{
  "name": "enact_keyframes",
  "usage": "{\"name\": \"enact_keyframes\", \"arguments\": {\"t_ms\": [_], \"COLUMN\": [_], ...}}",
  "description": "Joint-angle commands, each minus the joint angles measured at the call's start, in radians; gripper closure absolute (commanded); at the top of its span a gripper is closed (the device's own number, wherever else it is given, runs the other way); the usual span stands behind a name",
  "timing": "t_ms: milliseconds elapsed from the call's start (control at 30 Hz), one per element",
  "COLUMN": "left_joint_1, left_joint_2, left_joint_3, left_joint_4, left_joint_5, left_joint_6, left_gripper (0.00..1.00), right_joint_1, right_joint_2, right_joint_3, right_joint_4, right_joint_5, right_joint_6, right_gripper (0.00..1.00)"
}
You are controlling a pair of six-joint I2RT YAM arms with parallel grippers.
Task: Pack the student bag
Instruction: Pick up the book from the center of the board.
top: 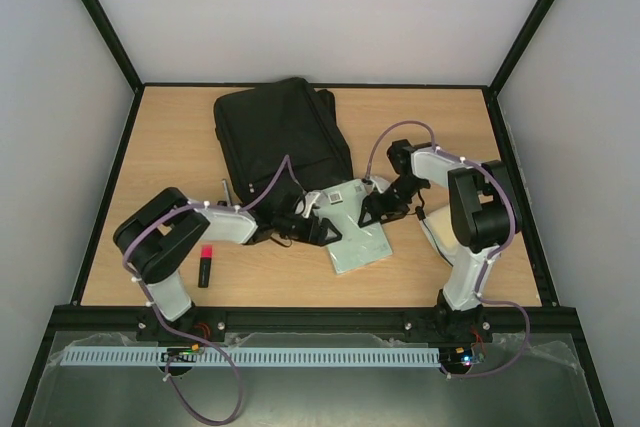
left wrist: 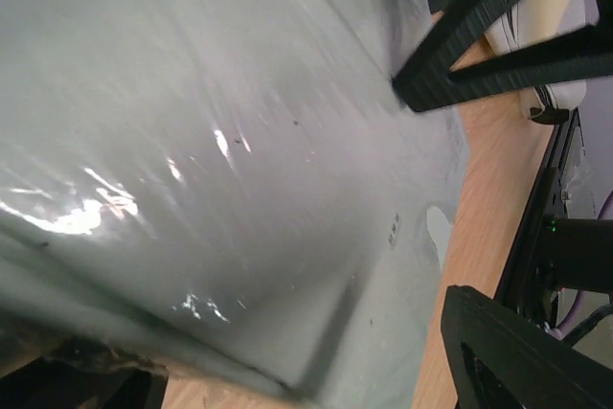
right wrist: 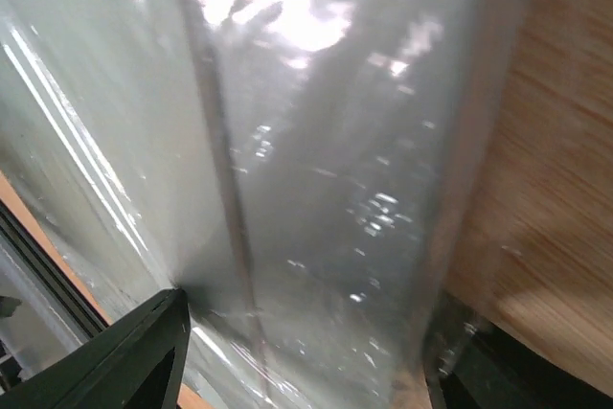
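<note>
At the left of the worktop (top: pixel 170 147) a red-and-black marker (top: pixel 205 265) lies near my left arm, untouched. My left pincer (top: pixel 322 230) sits low at the left edge of the pale green plastic-wrapped packet (top: pixel 362 244). Its two fingers stand apart with the packet's corner between them, and I see no clamp on it. The student bag (top: pixel 283 135) lies flat at the far middle, just beyond both pincers, and from above I cannot make out an open mouth. My right pincer (top: pixel 378 210) is at the packet's far right edge, fingers likewise apart with the glossy wrap filling the space between; whether they press on it I cannot tell. I judge the step in hand to be getting this packet up and into the bag. The wrap looks slick and floppy, so I should bite well in from the edge, close one side firmly before lifting, and keep the other pincer free to hold the bag's opening. Right of that, a cream pad (top: pixel 436 229) lies under my right arm.
</note>
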Motion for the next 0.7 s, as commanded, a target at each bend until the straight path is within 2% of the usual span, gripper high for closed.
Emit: {"name": "enact_keyframes", "arguments": {"t_ms": [0, 133, 267, 367, 667], "left_joint_1": [-0.013, -0.014, 0.006, 0.031, 0.068], "left_joint_2": [0.050, 0.059, 0.006, -0.023, -0.006], "left_joint_3": [0.085, 0.133, 0.185, 0.216, 0.270], "left_joint_4": [0.064, 0.067, -0.005, -0.047, -0.038], "left_joint_5": [0.046, 0.079, 0.120, 0.148, 0.252], "left_joint_6": [0.000, 0.002, 0.037, 0.059, 0.056], "left_gripper": [0.26, 0.36, 0.44, 0.55, 0.63], "right_joint_1": [0.004, 0.006, 0.006, 0.007, 0.006], "right_joint_2": [0.013, 0.008, -0.015, -0.039, -0.109], "right_joint_3": [-0.071, -0.079, -0.064, -0.063, -0.075], "right_joint_4": [-0.009, -0.021, -0.046, -0.052, -0.036], "right_joint_5": [-0.002, -0.015, -0.029, -0.033, -0.038], "right_joint_6": [0.014, 0.007, -0.007, -0.012, -0.008], "right_gripper": [0.34, 0.35, 0.35, 0.35, 0.35]}}
